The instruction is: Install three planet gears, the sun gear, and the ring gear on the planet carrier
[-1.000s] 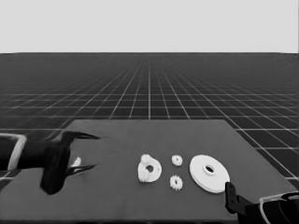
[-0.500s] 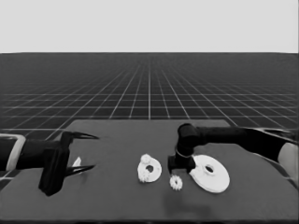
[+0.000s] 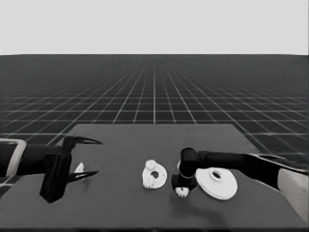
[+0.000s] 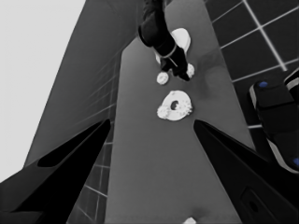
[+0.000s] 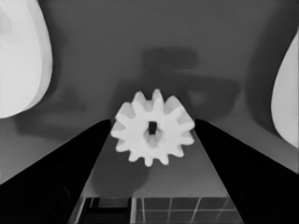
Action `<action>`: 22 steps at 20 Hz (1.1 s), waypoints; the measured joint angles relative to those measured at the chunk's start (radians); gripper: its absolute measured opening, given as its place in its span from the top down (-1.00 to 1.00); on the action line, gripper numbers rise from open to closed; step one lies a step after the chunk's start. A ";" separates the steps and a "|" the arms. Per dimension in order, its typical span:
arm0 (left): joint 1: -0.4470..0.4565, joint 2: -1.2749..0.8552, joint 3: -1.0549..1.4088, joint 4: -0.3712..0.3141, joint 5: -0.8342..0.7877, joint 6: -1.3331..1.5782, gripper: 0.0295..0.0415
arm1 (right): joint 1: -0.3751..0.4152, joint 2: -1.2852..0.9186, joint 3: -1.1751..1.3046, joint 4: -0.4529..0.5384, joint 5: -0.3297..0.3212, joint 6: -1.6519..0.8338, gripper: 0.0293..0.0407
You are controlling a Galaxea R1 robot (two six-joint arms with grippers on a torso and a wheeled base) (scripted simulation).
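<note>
Between the two discs, the right gripper hangs over a loose gear, fingers apart either side of it, not clamped; the carrier lies just leftward; the left gripper waits open, well apart.

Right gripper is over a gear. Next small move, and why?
Probably close the right gripper on the gear: in the right wrist view it sits between the open fingers, its teeth reaching both. Lifting toward the smaller round part would follow. Left gripper waits at the table's left end.
</note>
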 joint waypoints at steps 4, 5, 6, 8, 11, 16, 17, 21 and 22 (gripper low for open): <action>0.000 0.000 0.000 0.000 0.000 0.000 -0.49 | 0.000 0.000 -0.001 -0.001 0.000 0.000 0.67; 0.000 0.000 0.000 0.000 0.000 0.000 -0.49 | 0.000 0.000 -0.001 -0.001 0.000 0.000 0.67; 0.000 0.000 0.000 0.000 0.000 0.000 -0.49 | 0.000 0.000 -0.001 -0.001 0.000 0.000 0.67; 0.000 0.000 0.000 0.000 0.000 0.000 -0.49 | 0.000 0.000 -0.001 -0.001 0.000 -0.001 0.67; 0.000 0.000 0.000 0.000 0.000 0.000 -0.49 | 0.074 -0.020 0.075 0.080 -0.036 0.046 0.66; 0.000 0.000 0.000 0.000 0.000 0.000 -0.49 | 0.221 -0.031 0.135 0.216 -0.054 0.089 0.67; 0.000 0.000 0.000 0.000 0.000 0.000 -0.49 | 0.225 -0.031 0.135 0.220 -0.054 0.090 0.67; 0.000 0.000 0.000 0.000 0.000 0.000 -0.49 | 0.246 0.080 -0.024 0.244 -0.047 0.050 0.66; 0.000 0.000 0.000 0.000 0.000 0.000 -0.49 | 0.256 0.159 -0.136 0.253 -0.040 0.012 0.66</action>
